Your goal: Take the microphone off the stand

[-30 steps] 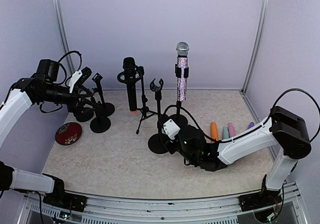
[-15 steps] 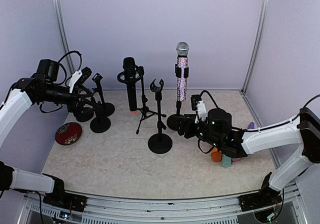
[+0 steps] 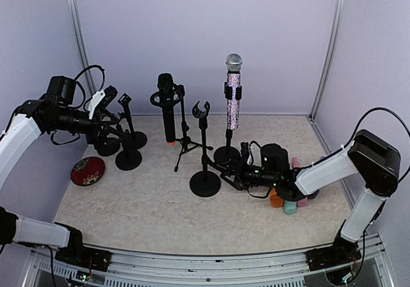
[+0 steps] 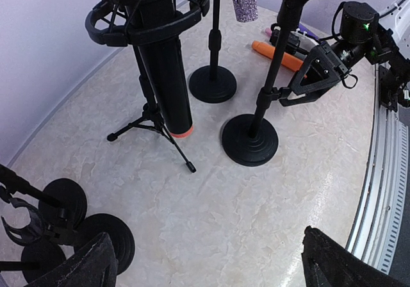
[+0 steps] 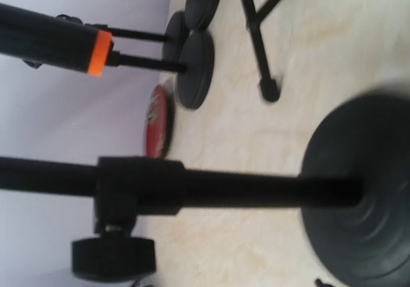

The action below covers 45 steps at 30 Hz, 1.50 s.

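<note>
A pale marbled tabletop (image 3: 160, 204) is stretching between lilac walls and carrying everything. The right arm (image 3: 327, 168) is reaching low across it from the right, and the left arm (image 3: 25, 130) is hanging raised at the far left.

At the back centre, a black microphone (image 3: 168, 111) with an orange ring at its foot is sitting upright in a hoop-shaped cradle on a tripod stand (image 3: 186, 145). Just to its right, a glittery microphone (image 3: 233, 91) with a silver mesh head is standing upright, clipped to a round-based stand (image 3: 225, 154). Both microphones are resting in their holders.

In front of and between them, an empty stand (image 3: 204, 152) is standing with its forked clip holding nothing. The right pincer (image 3: 229, 173) is lying low beside this stand's pole, its fingers spread apart and gripping nothing. The left pincer (image 4: 206, 248) is gaping wide and holding nothing, its view looking down on the stands.

Several small stands (image 3: 128, 152) are clustering at the left. A red dish (image 3: 88, 170) is lying in front of them. Coloured tubes (image 3: 285, 204) are lying under the right arm
</note>
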Tool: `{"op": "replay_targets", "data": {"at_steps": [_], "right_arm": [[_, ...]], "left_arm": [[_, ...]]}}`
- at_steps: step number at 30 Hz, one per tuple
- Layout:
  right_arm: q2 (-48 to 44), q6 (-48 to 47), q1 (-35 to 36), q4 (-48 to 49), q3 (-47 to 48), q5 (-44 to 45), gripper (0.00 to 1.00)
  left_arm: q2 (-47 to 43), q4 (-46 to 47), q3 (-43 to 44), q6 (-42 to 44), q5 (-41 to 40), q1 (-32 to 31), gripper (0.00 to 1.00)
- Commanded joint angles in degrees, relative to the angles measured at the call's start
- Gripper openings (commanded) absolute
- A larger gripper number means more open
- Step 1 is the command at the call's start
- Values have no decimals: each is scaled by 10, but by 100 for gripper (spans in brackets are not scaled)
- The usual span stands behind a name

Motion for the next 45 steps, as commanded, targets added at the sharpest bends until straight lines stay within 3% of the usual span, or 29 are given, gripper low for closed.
{"op": "replay_targets", "data": {"at_steps": [1,8,21,33,42,45], "right_arm": [[40,117,-6,113,5,-53,71],[87,171,-8,180,32,-74,70],[120,214,-10,258,36,-73,58],[139,221,-13,264,50,-67,30],[123,189,-14,230,31,-63,2],[106,156,-13,188,27,-49,0]], "left_arm": [[-11,-12,9,0,6,4,97],[-14,-12,9,1,4,4,97],[-10,-8,7,-4,12,4,97],[-13,-5,-2,-4,15,4,97],[-12,-2,-7,-3,16,4,97],[-12,-1,-7,-3,17,4,97]]}}
